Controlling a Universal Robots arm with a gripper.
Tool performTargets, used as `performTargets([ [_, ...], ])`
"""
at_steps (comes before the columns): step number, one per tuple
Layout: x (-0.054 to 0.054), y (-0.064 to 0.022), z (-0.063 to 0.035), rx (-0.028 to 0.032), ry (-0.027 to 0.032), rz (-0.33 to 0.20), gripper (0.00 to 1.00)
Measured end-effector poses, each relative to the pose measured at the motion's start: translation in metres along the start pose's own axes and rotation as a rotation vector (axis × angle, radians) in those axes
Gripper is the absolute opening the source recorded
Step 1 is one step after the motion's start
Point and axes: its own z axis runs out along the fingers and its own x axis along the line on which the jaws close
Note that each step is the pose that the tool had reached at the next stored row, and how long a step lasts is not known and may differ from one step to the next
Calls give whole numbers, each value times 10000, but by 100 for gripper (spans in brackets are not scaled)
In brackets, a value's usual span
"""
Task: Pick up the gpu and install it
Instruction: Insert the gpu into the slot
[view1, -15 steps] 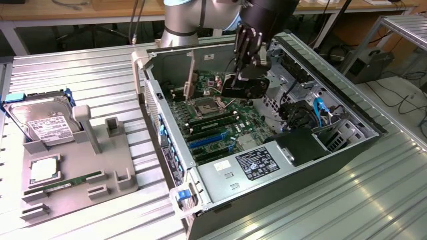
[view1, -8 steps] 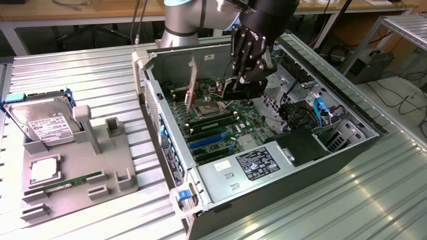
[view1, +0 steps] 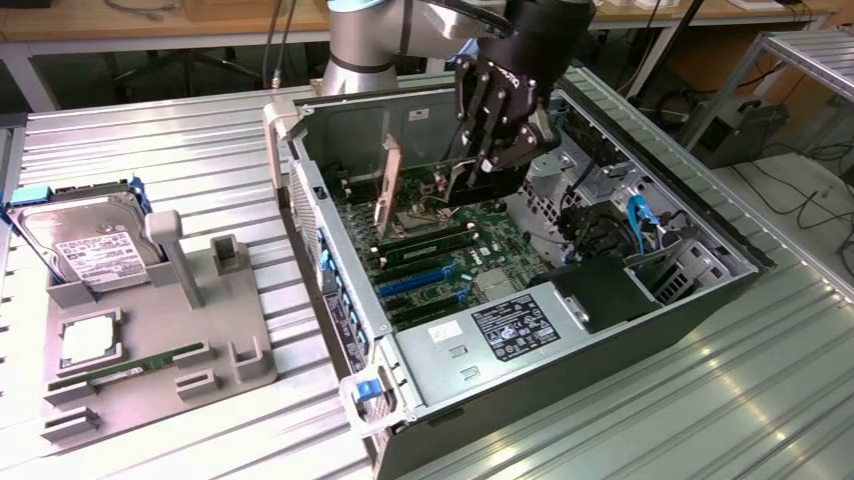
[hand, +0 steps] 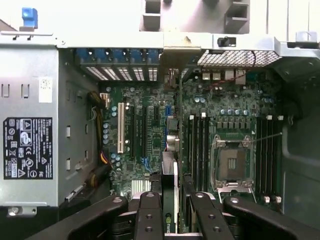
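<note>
The gpu (view1: 390, 185) stands on edge inside the open computer case (view1: 300, 200), its beige bracket strip toward the case's rear wall and rising above the motherboard (view1: 494, 245). My gripper (view1: 470, 190) reaches down into the case at the card's other end. In the wrist view the gpu (hand: 170, 172) runs edge-on away from my gripper (hand: 172, 215) to its bracket at the rear slot openings. It lies between the expansion slots and the memory slots. The two black fingers (hand: 150, 215) flank the card and are shut on it.
On the exterior view's left, a grey fixture (view1: 160, 340) carries a hard drive (view1: 87, 245), a processor chip (view1: 87, 340) and a green memory stick (view1: 154, 362). Inside the case are the power supply (view1: 514, 325), the CPU socket (hand: 232, 162) and cables (view1: 641, 225).
</note>
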Motion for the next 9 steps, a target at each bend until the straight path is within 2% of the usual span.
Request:
performTargets([
  [4,2,-2,33,-5,58,-798,26],
  [7,9,-1,72,11,40,-816,26],
  [9,9,-4,114,14,25,-639,26],
])
